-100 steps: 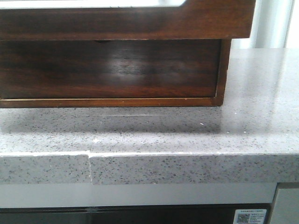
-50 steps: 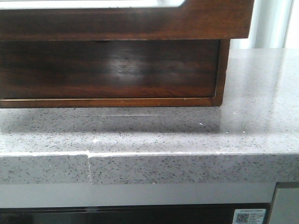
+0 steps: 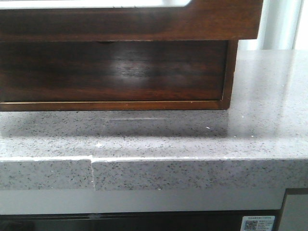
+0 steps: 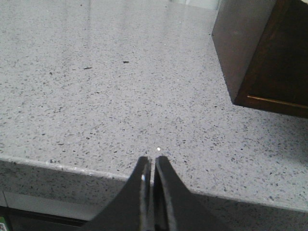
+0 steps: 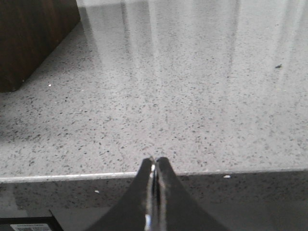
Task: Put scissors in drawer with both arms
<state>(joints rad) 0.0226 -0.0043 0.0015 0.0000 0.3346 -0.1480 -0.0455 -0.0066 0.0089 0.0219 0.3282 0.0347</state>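
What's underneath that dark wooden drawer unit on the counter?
The wooden drawer unit rests on the speckled grey stone countertop, which carries its shadow and reflection in front. Below the counter edge there is a pale panel and a dark gap. The surface directly beneath the unit is covered.

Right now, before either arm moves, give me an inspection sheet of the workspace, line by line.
Surface: grey speckled stone countertop, glossy, with a seam in its front edge.
Job's things: dark wooden drawer unit stands on the counter; the drawer with the wide cutout juts forward at the top. Scissors: nothing seen.
Clutter: only a few dark specks on the counter.
Grippers: left claw shut, empty, at the counter's edge; right claw shut, empty, likewise.
Cables: nothing seen.
Surroundings: white panel below the counter, a QR label low right.
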